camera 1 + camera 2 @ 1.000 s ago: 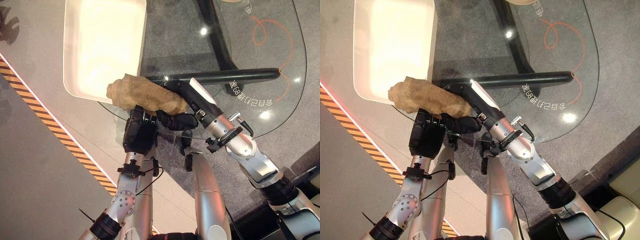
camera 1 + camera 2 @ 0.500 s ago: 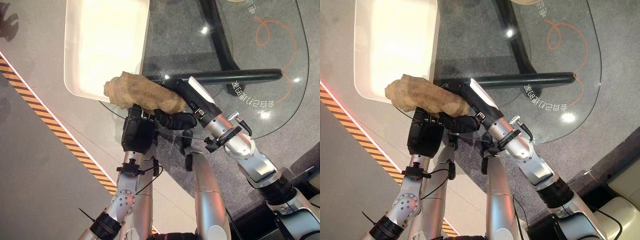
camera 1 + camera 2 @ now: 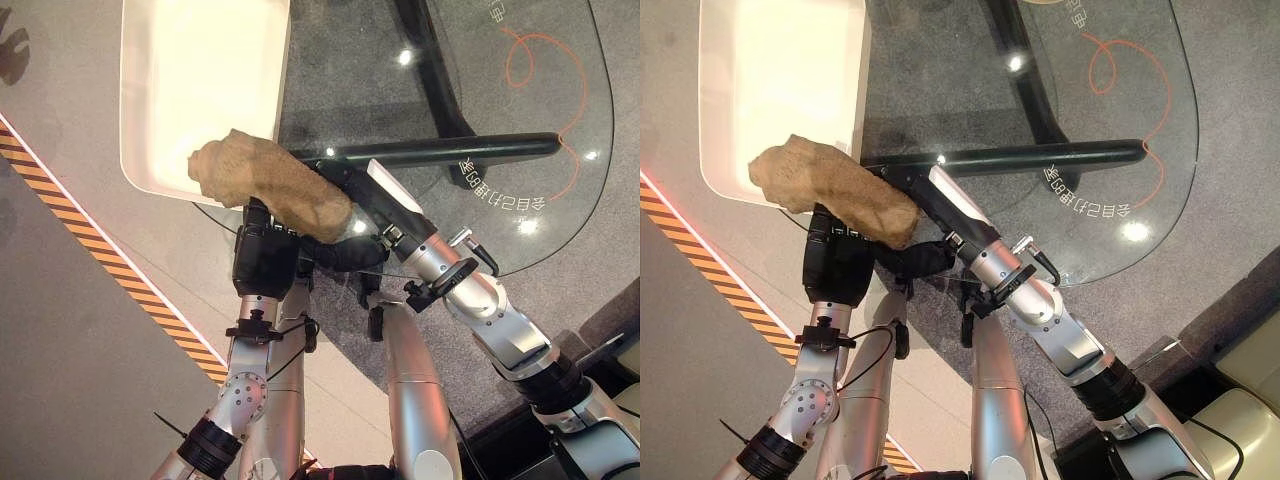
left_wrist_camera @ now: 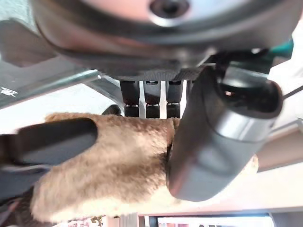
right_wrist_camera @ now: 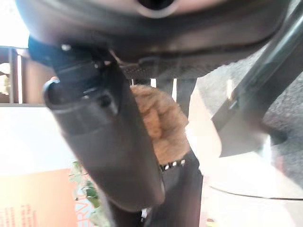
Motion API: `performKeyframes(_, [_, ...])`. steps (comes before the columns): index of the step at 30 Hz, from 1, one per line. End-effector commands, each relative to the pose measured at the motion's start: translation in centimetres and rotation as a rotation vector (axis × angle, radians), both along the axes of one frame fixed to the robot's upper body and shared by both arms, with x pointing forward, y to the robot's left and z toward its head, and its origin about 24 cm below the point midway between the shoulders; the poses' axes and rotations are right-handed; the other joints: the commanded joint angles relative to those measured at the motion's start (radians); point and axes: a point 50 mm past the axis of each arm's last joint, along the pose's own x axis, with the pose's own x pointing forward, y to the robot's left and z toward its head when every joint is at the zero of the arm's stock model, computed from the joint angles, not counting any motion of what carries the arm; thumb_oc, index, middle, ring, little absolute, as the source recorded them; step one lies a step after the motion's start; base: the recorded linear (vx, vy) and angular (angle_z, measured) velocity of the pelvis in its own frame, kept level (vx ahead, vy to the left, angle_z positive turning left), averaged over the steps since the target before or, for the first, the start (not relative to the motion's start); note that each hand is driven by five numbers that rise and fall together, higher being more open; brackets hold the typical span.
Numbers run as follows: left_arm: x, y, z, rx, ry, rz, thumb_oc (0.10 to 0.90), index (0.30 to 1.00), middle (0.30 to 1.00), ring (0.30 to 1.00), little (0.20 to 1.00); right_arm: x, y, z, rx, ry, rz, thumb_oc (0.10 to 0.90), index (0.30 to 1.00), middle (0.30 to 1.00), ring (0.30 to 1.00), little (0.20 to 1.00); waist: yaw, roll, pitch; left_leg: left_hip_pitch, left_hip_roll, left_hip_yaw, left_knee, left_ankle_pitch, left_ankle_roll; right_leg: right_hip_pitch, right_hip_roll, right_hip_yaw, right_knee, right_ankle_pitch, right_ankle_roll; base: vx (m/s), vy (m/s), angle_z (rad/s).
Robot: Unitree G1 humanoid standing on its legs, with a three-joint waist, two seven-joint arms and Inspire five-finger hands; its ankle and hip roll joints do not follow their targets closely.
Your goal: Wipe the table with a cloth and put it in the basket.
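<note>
Hand check, left eye view: clamping the cloth [image 3: 270, 185] from beneath with the left hand [image 3: 265, 262] and opening the right hand at its nearer end, black thumb on the near side. Holding the bundle at the near edge of the glass table [image 3: 450, 90], far end just over the near rim of the basket [image 3: 135, 150]. Judging the step as transfer to the basket: carrying the whole bundle past the rim before loosening the left grip, and avoiding a release while most of it is hanging outside.

Right eye view: showing the cloth [image 3: 835, 190] as a tan, fuzzy roll, thick and crumpled, lying slantwise with one end over the basket [image 3: 710, 170] corner. Expecting it to sag or unroll once freed; lowering it close to the basket floor is advisable.

Left wrist view: pinching the cloth [image 4: 118, 165] between thumb [image 4: 213, 142] and fingers [image 4: 151, 101], pile soft and dense.

Right wrist view: loosening the hold on the cloth [image 5: 161, 123] between the thumb [image 5: 109, 142] and the fingers behind it. Opening the right hand first and letting the left guide the drop seems safest.
</note>
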Motion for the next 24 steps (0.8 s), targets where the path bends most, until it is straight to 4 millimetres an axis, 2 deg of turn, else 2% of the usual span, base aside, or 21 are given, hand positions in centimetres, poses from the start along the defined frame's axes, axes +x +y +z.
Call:
performKeyframes(1, [-1.5, -0.9, 8.0, -0.032, -0.479, -0.023, 0.100, 0.300, 0.300, 0.300, 0.200, -0.7, -0.7, -0.8, 0.015, -0.018, -0.045, 0.800, 0.900, 0.900, 0.900, 0.900, 0.007, -0.009, -0.023, 0.009, -0.056, 0.050, 0.139, -0.152, 0.062, 0.040, 0.093, 0.072, -0.256, 0.196, 0.015, 0.00, 0.000, 0.00])
performKeyframes(10, [-1.6, -0.7, 7.9, -0.038, -0.478, -0.003, 0.100, 0.300, 0.300, 0.300, 0.200, -1.2, -1.9, 0.4, 0.224, -0.079, -0.100, 0.800, 0.900, 0.900, 0.900, 0.900, -0.003, -0.008, -0.023, 0.012, -0.053, 0.054, 0.142, -0.159, 0.063, 0.039, 0.097, 0.078, -0.248, 0.194, 0.017, 0.00, 0.000, 0.00])
performKeyframes(17, [-1.7, -0.7, 7.9, -0.041, -0.482, 0.007, 0.100, 0.300, 0.300, 0.300, 0.200, -1.6, -2.4, 0.8, 0.282, -0.119, -0.135, 0.800, 0.900, 0.900, 0.900, 0.900, -0.008, -0.008, -0.023, 0.011, -0.052, 0.057, 0.139, -0.161, 0.065, 0.036, 0.097, 0.081, -0.249, 0.195, 0.018, 0.00, 0.000, 0.00])
performKeyframes(24, [-1.8, -0.6, 7.8, -0.039, -0.486, 0.015, 0.100, 0.300, 0.300, 0.300, 0.200, -2.2, -3.5, 2.0, 0.449, -0.206, -0.170, 0.800, 0.900, 0.900, 0.900, 0.900, -0.012, -0.008, -0.023, 0.009, -0.049, 0.063, 0.141, -0.165, 0.067, 0.033, 0.098, 0.082, -0.249, 0.196, 0.019, 0.00, 0.000, 0.00])
